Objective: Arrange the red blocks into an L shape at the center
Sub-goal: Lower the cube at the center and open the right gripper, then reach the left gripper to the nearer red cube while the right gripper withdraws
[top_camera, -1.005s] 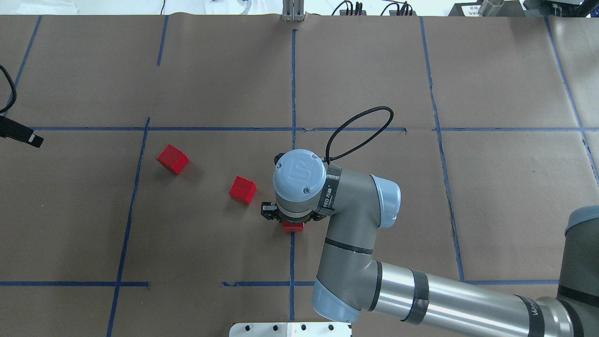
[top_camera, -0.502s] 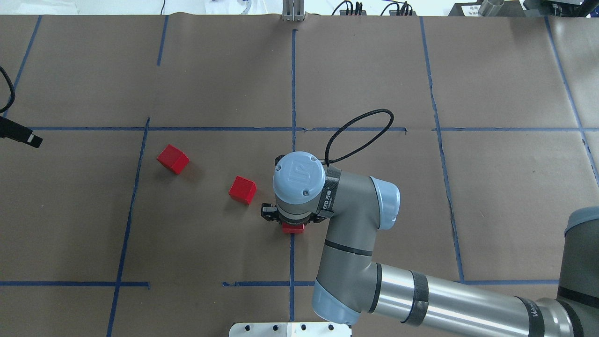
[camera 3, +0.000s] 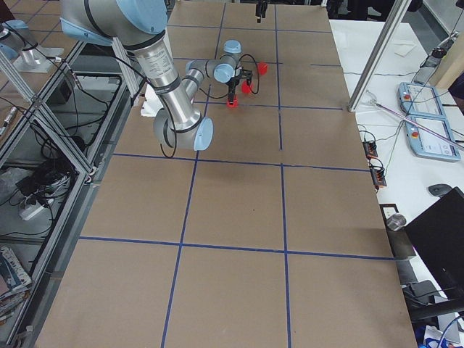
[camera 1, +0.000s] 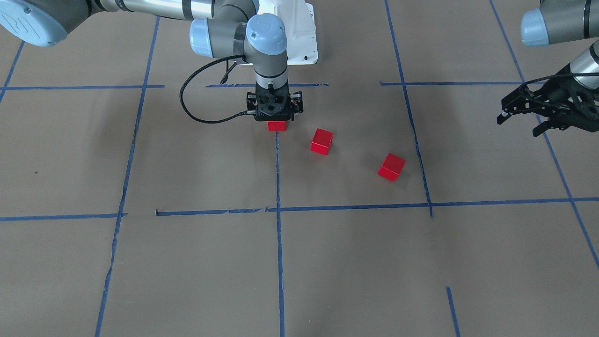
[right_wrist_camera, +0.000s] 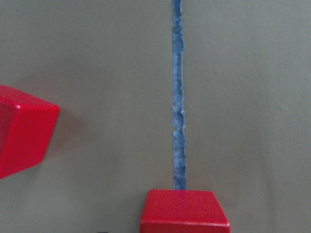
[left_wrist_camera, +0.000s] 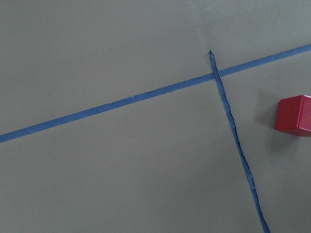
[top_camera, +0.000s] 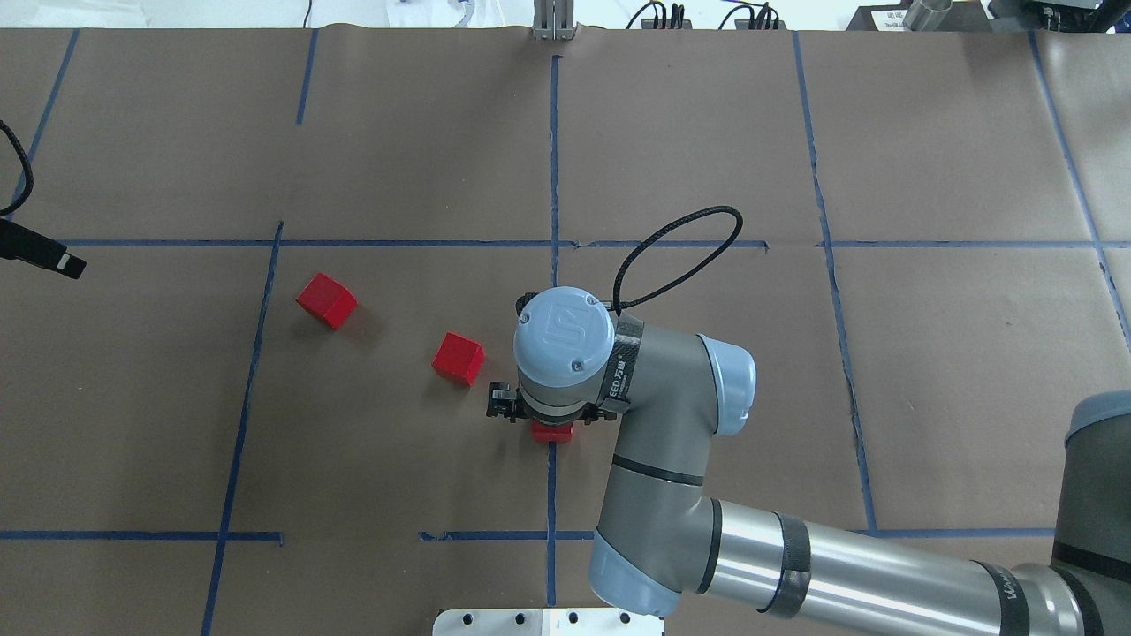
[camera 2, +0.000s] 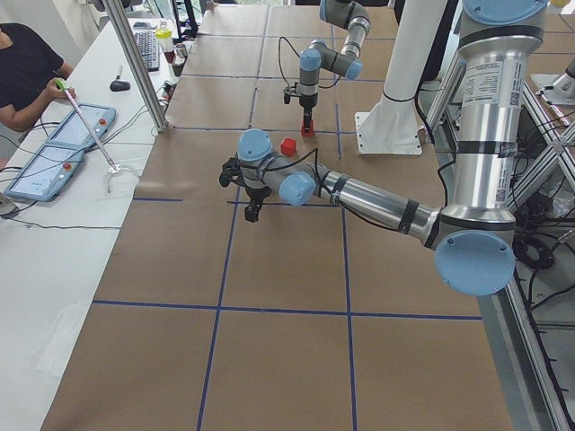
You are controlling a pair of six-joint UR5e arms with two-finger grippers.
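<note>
The brown paper surface (top_camera: pixel 928 159) is marked into a grid, and the middle grid square (top_camera: pixel 398 459) is split by a long blue tape line (top_camera: pixel 554 159). In the overhead view, the right arm (top_camera: pixel 671 442) is brought in from 4 o'clock and is bent over the middle of that square. The left arm (camera 2: pixel 377 202) is held out well apart, at the 9 o'clock edge of the same view.

The left gripper (camera 1: pixel 518 124) is seen above the paper with its jaws spread wide and nothing between them. The right gripper (camera 1: pixel 276 118) is pointed straight down over the first red block (camera 1: pixel 276 125). Its jaws are open, not closed on the block. A black cable (top_camera: pixel 680 243) is looped from its wrist.

The first red block is set on the tape line. The second red block (top_camera: pixel 458 359) is found near it at 10 o'clock, turned askew and not touching. The third red block (top_camera: pixel 326 300) lies farther out along the same direction, beside the square's edge.
</note>
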